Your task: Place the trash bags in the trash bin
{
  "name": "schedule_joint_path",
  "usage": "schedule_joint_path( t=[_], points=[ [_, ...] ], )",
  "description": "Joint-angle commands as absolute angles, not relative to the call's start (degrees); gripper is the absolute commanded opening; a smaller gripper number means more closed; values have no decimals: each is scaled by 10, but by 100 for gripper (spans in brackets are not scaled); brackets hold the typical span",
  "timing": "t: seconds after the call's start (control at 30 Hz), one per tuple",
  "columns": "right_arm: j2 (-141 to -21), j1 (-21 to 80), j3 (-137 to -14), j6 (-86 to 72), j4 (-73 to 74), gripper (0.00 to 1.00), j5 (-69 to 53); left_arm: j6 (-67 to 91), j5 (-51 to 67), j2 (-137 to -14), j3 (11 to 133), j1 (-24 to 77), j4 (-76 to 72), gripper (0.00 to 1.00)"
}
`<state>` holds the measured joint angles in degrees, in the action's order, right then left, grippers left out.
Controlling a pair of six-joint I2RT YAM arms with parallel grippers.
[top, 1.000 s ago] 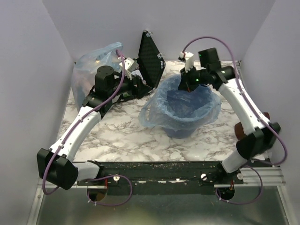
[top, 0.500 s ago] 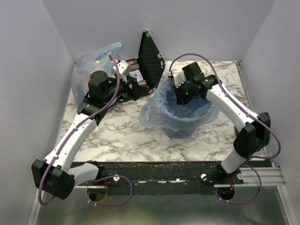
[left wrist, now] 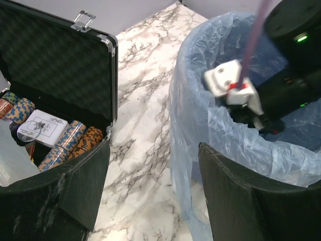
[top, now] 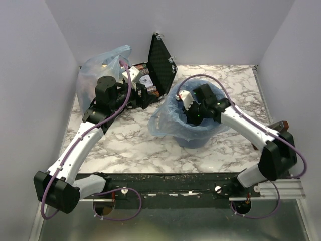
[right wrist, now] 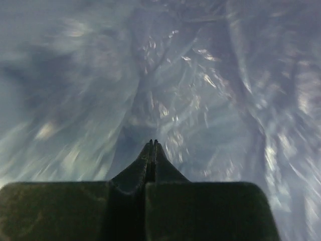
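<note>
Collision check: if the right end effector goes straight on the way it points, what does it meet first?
The blue bag draped inside the bucket. The right end effector, shut, points straight into its crinkled film. How far off the film is cannot be told.

The crinkly translucent film bag (top: 161,122) is pale blue; the round plastic bucket (top: 193,140) under it is a deeper, solid blue. The marble-look tabletop (top: 130,145) is white with grey veins. The hard case (top: 161,59) is black with a fine weave pattern, and its chips (left wrist: 75,138) are striped orange and blue.
</note>
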<state>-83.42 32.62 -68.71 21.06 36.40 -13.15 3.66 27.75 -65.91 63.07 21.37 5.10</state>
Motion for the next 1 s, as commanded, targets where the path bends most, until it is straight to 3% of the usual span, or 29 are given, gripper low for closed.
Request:
schedule_joint_path(
  t=[0.0,0.33,0.5,0.7,0.97],
  points=[
    [-891,325,-663,203,321,1,-136,10,272,-655,648,211,85,79],
    [-889,325,-630,181,275,1,-120,3,269,-644,648,209,97,79],
    [-847,325,-638,181,300,1,-138,7,348,-656,653,209,120,83],
    [-778,325,-560,214,234,1,-148,140,340,-694,607,209,72,82],
    [-807,325,-530,229,217,1,-130,259,385,-799,577,204,-50,77]
  ],
)
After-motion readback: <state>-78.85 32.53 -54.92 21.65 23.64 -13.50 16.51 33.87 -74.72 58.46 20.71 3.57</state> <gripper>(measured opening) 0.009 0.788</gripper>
